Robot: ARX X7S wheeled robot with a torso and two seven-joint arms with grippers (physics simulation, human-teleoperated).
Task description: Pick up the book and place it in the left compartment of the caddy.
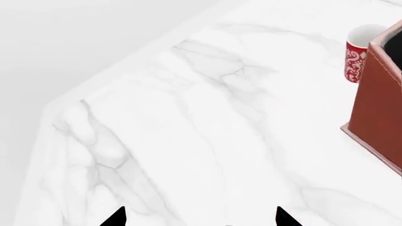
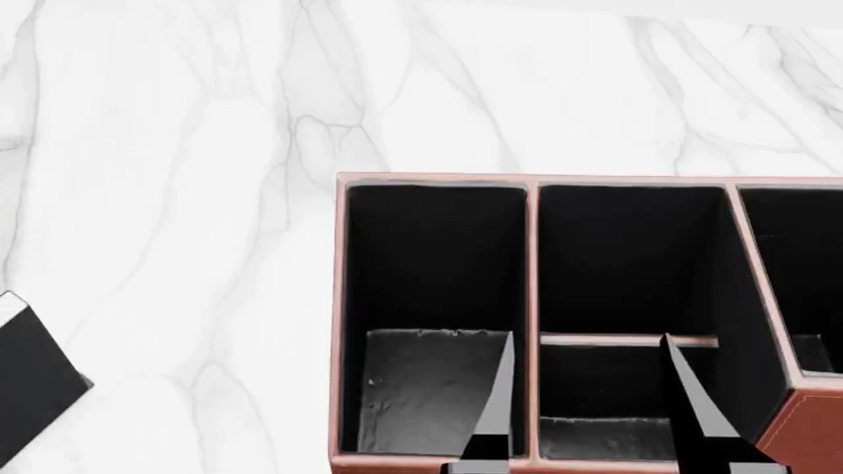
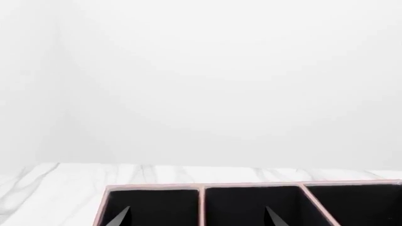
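Left wrist view: red-patterned cup (image 1: 359,54) behind the caddy (image 1: 380,101).

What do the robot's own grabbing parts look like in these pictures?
Little shows: each tool has two slim, pointed black fingers. The right tool shows long tapering blades with grey-lit faces; the left tool shows only two black triangular tips. No cables, markings or arm segments are visible.

Right gripper (image 2: 586,405): 2 slim black fingers tapering to pointed tips. Left gripper (image 1: 199,217): 2 black pointed fingertips.

no readable text, labels or nos.
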